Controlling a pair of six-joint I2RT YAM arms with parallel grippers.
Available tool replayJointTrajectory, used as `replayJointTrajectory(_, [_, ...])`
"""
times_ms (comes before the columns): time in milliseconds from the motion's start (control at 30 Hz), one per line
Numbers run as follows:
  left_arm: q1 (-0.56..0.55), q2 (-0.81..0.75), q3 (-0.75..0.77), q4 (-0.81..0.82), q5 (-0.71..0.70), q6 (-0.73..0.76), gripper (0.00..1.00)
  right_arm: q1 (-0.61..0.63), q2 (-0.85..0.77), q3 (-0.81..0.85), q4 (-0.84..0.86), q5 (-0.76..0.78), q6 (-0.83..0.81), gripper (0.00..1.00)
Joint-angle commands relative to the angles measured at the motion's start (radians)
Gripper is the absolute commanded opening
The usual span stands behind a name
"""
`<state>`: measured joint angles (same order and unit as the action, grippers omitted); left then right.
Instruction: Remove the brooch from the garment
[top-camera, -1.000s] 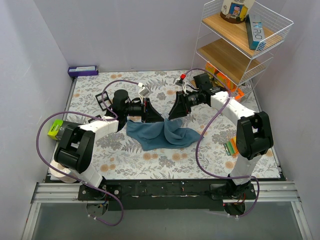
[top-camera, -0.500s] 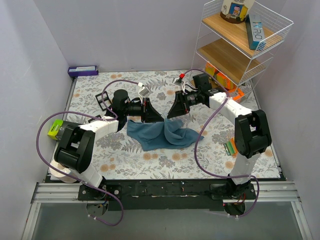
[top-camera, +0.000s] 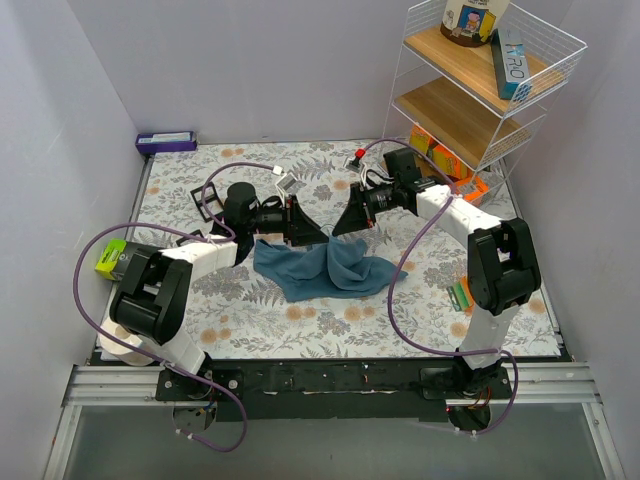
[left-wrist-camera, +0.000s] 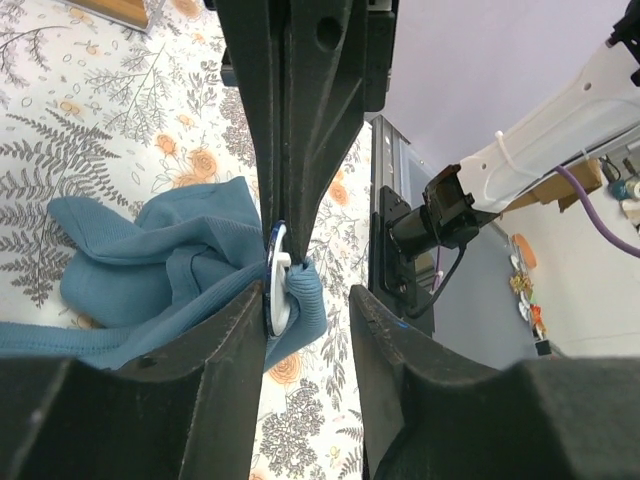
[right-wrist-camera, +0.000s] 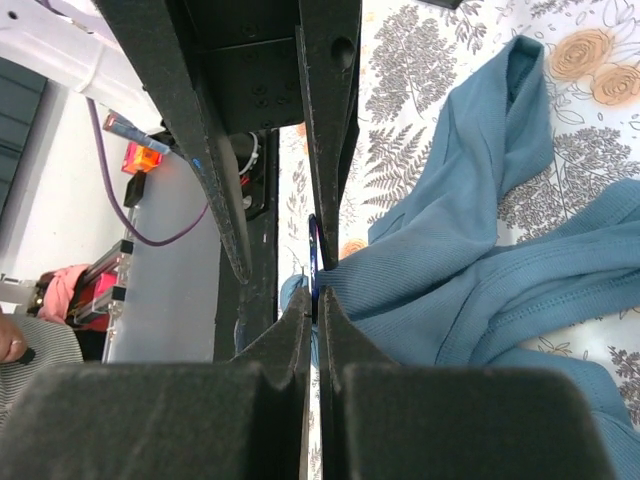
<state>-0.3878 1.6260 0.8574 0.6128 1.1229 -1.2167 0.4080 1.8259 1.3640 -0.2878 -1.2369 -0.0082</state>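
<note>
Compared with a second ago, the left gripper (left-wrist-camera: 305, 295) is no longer clamping: its jaws are now standing apart, while the right gripper (right-wrist-camera: 313, 300), which was parted, is now pinching shut. The brooch (left-wrist-camera: 280, 292), a whitish disc with a dark blue rim seen almost edge-on, is sitting at the top of a raised fold of the garment (left-wrist-camera: 150, 250). The right gripper is gripping it by its upper rim. It is also lying inside the left gripper's gap, right against one finger, with clear space showing between it and the other finger. Teal cloth is bunching behind and under the disc; whether the pin is still going through the fabric cannot be told.

The garment is lying crumpled on the floral tablecloth (top-camera: 300, 320), with one peak rising between the two grippers and the rest spreading toward the near edge. Both arms are reaching in from either side and meeting nose to nose above that peak.

Well beyond the garment, to its far right, a wire shelf rack (top-camera: 480, 90) is standing with orange packets (top-camera: 440, 150) under it. A purple box (top-camera: 166, 141) is lying to the garment's far left against the back wall, and a green object (top-camera: 110, 258) is sitting off its left side.
</note>
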Motion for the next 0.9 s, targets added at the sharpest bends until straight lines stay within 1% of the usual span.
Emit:
replayJointTrajectory(0, [0.001,-0.017,-0.038,0.094,-0.055,-0.107,0.36,0.005,-0.042,0.020,-0.004,0.077,-0.015,0.01])
replayJointTrajectory(167, [0.000,-0.003,-0.032,0.064,-0.109,-0.122,0.29,0.008,-0.048,0.015,-0.004,0.099,-0.013,0.01])
replayJointTrajectory(333, [0.000,0.015,-0.015,0.035,-0.143,-0.126,0.25,0.009,-0.050,0.018,-0.001,0.109,-0.013,0.01])
replayJointTrajectory(633, [-0.003,0.046,0.011,0.002,-0.164,-0.122,0.24,0.023,-0.059,0.023,0.004,0.123,-0.007,0.01])
replayJointTrajectory(867, [-0.003,0.060,0.022,-0.030,-0.207,-0.127,0.24,0.040,-0.062,0.035,0.007,0.122,-0.003,0.01])
